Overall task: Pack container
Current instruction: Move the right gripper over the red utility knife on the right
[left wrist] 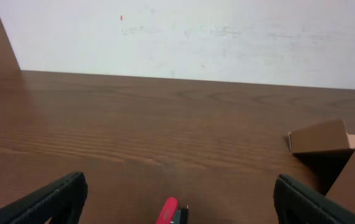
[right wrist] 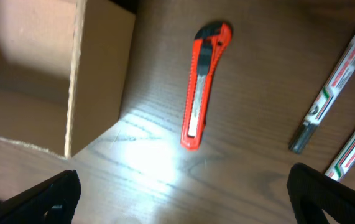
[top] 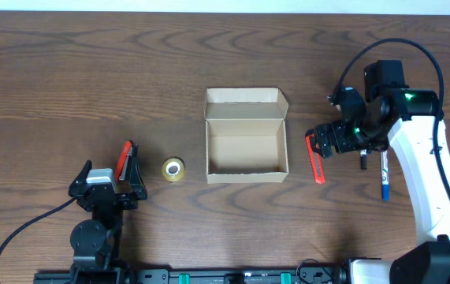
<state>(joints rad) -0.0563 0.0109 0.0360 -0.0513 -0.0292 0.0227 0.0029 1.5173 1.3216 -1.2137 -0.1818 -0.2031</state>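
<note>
The container [top: 246,150], a small tan cardboard box, stands open in the middle of the table, its flap lid [top: 246,102] folded back; its inside shows nothing. My right gripper [top: 331,140] hovers to its right, open and empty. In the right wrist view the gripper [right wrist: 186,199] is over bare wood, with a red utility knife [right wrist: 202,84] ahead of it and the container's wall [right wrist: 99,74] to the left. My left gripper [top: 114,170] rests near the front left, open. A red-and-black tool [left wrist: 168,211] lies between its fingers, untouched. The container's corner [left wrist: 326,146] shows at the right.
A small yellow tape roll [top: 173,169] sits just left of the container. The red knife [top: 316,158] lies beside the container's right wall. Two markers [right wrist: 329,93] [right wrist: 351,149] lie right of the knife; the blue one [top: 383,177] is under my right arm.
</note>
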